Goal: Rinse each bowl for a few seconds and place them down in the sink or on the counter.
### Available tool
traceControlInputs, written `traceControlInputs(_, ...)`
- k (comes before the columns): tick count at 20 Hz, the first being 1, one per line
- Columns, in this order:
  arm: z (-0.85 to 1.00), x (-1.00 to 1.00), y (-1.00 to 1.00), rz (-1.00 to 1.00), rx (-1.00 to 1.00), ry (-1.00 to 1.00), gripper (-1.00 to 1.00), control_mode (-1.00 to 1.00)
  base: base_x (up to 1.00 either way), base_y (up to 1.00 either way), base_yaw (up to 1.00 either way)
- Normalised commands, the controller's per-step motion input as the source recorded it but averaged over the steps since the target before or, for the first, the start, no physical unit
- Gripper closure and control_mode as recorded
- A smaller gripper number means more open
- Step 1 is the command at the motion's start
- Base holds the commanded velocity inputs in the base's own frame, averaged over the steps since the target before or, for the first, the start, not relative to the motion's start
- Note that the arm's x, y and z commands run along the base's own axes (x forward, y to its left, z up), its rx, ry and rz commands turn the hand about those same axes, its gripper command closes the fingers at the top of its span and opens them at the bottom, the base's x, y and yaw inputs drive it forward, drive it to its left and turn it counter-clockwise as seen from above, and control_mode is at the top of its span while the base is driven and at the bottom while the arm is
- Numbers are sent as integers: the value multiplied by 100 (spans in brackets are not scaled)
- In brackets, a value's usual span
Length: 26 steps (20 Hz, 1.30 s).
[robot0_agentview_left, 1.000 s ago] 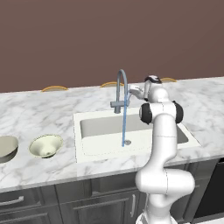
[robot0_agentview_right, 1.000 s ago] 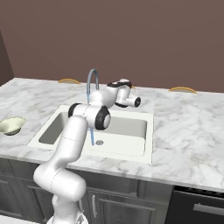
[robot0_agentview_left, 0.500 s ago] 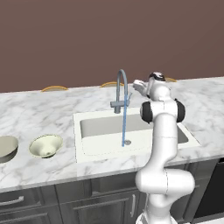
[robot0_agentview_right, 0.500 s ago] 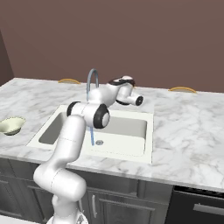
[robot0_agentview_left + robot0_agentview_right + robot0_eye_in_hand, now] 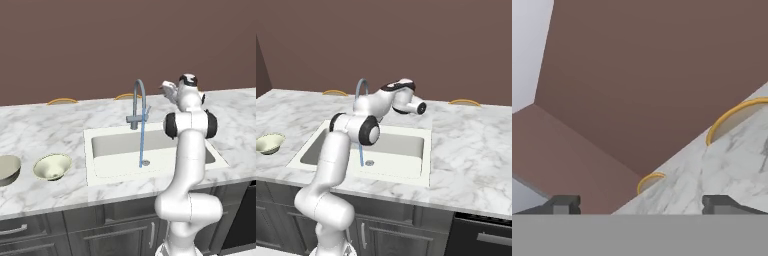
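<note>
1. Bowls: both on the bench (image 5: 45, 132), left of the sink (image 5: 107, 171) — cream bowl (image 5: 52, 166) nearer the basin, grey bowl (image 5: 7, 168) at the far left edge of the left base view. Neither touched, neither under the water.
2. Cream bowl also visible at the left edge of the right base view (image 5: 269, 142), well apart from the arm.
3. Tap (image 5: 138, 102) running: thin blue stream (image 5: 142, 145) dropping from the spout to the drain (image 5: 145, 163).
4. Hand up high behind the sink, near the back of the bench, to the right of the tap; fingers (image 5: 641, 205) spread wide apart, nothing between them, pointed toward the brown wall (image 5: 637, 80) and the rear bench edge, with two yellow chair backs showing there (image 5: 732, 116).
5. Step in hand, as judged: water just turned on, hand let go of the tap handle; rinsing itself not yet begun.
6. Next move calls for: swinging well left and down across the sink to the cream bowl, keeping the fingers apart, closing on its rim, then carrying it under the stream.
7. Watch for: long reach to the left; possible need to clear the tap's arch on the way.
</note>
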Motion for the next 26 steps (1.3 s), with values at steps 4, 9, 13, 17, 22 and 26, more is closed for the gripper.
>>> traceControlInputs(4, 3, -75, 2, -5, -1, 1, -100, -100, 0, 0, 0)
traceControlInputs(9, -5, -88, 19, -4, -8, 1, -100, -100, 0, 0, 0)
traceControlInputs(13, 8, -80, 13, -1, -9, -1, -100, -100, 0, 0, 0)
traceControlInputs(17, 48, -53, 0, -2, -8, 0, -100, -100, 0, 0, 0)
traceControlInputs(22, 64, -39, -2, -3, -11, 2, -100, -100, 0, 0, 0)
traceControlInputs(26, 60, -35, -4, -6, -8, 16, -100, -100, 0, 0, 0)
